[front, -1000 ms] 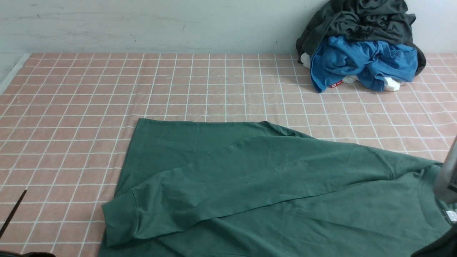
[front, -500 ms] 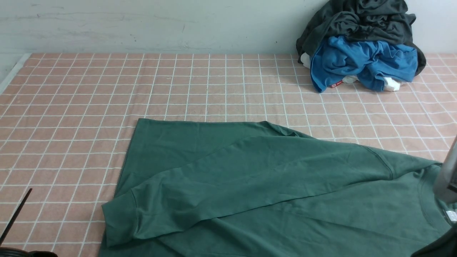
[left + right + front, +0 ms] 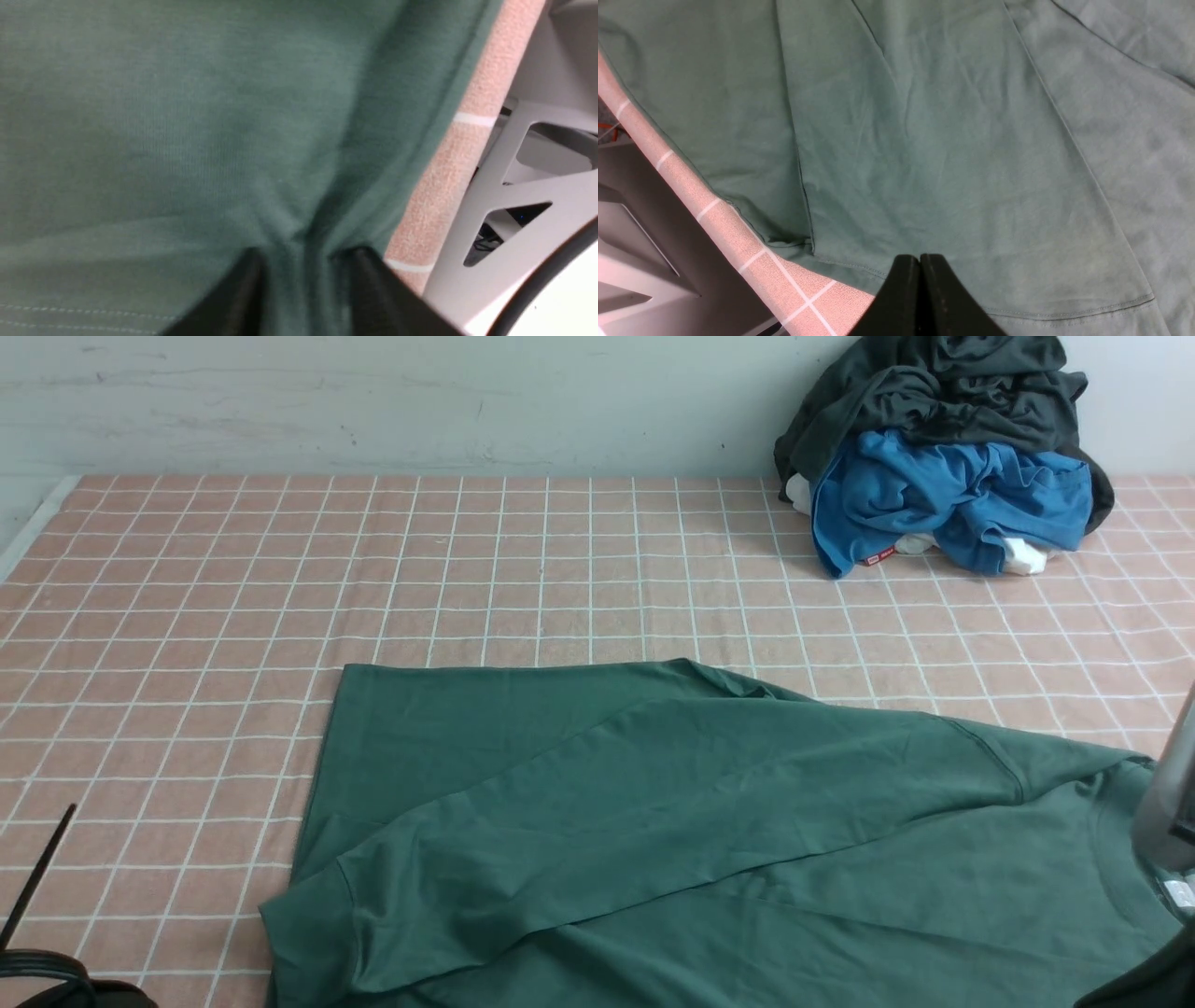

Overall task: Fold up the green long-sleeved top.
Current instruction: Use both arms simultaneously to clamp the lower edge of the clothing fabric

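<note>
Front view: the green long-sleeved top (image 3: pixel 709 821) lies spread on the checked bench (image 3: pixel 187 616). It sits well to the robot's side of the pile of clothes (image 3: pixel 943 467) and stretches far to the pile's left. Its long axis runs across the bench. The collar (image 3: pixel 1116 868) is at the end nearer the pile, and the hem end is the one farther from it. One sleeve (image 3: pixel 653 812) is laid slantwise over the body, with its cuff (image 3: pixel 303 938) at the end farthest from the pile. Neither tool shows here; only a grey part of the right arm (image 3: pixel 1167 793) stands beside the collar.

Left wrist view: the left tool (image 3: pixel 301 284) is down on the cloth, its dark fingers (image 3: pixel 243 294) partly apart. A bunched ridge of green fabric runs between them and creases fan out from the tips, but the tool is opening and does not hold the top. The picture is blurred. The pink bench edge lies just beside this tool.

Right wrist view: the right tool (image 3: pixel 920 284) has its two fingers pressed flat together with nothing between them. It hangs over flat green cloth close to a stitched edge and the bench rim.

Judged from this, the coming fold turns on the left tool. It is down at the cloth on the robot's side of the top, while the body lies away from it toward the pile. The right tool would have to open before it could help.
</note>
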Robot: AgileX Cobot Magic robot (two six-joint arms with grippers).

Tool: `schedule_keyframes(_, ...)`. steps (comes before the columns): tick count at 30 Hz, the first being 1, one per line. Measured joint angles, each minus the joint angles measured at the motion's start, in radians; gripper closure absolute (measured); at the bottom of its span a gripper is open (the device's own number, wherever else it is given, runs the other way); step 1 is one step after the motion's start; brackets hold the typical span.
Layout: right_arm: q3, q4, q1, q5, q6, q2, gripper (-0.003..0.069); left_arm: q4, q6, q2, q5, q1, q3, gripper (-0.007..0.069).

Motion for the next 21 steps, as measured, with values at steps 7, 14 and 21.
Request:
schedule_keyframes(7, 0.0, 0.0, 0.0, 0.0, 0.0, 0.0, 0.0673, 0.005, 0.037, 0.0, 0.04, 0.0, -0.007, 0.0141)
schedule_keyframes(14, 0.0, 0.0, 0.0, 0.0, 0.0, 0.0, 0.0673, -0.012, 0.073, 0.002, 0.038, -0.042, 0.001, 0.0194)
schedule_keyframes(21, 0.0, 0.0, 0.0, 0.0, 0.0, 0.0, 0.0673, 0.004, 0.023, 0.062, 0.022, -0.081, -0.009, 0.0433)
